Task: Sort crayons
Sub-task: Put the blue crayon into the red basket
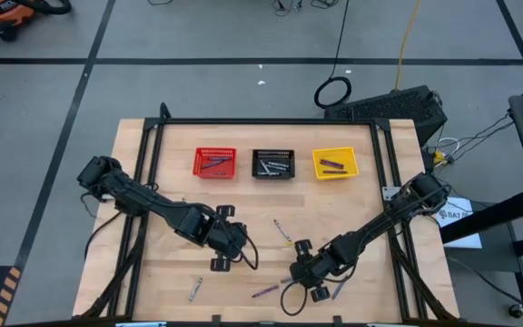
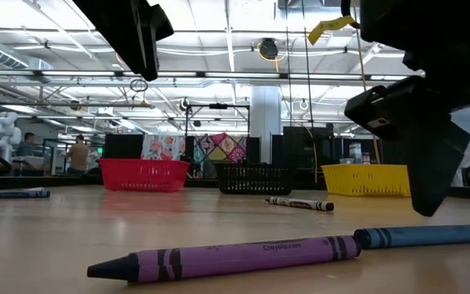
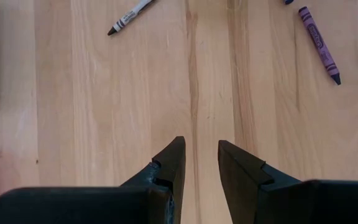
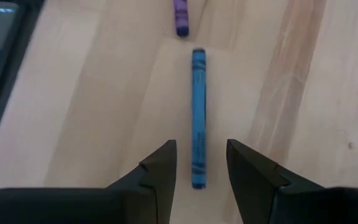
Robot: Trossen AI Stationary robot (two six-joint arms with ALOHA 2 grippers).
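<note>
Presently, left to right: grey crayon (image 1: 194,289) loose near the front edge; left gripper (image 1: 229,238), fingers parted, empty; purple crayon (image 1: 265,292) and blue crayon (image 4: 197,118) loose, the latter lying between the parted, empty fingers of the right gripper (image 4: 201,163). Red basket (image 1: 215,163), black basket (image 1: 272,163), yellow basket (image 1: 334,163) each hold several crayons. Sorting partly done; a few remain.

Grey tiled floor (image 1: 198,36), bright ceiling lights (image 2: 219,24), wooden table (image 1: 361,209)
</note>
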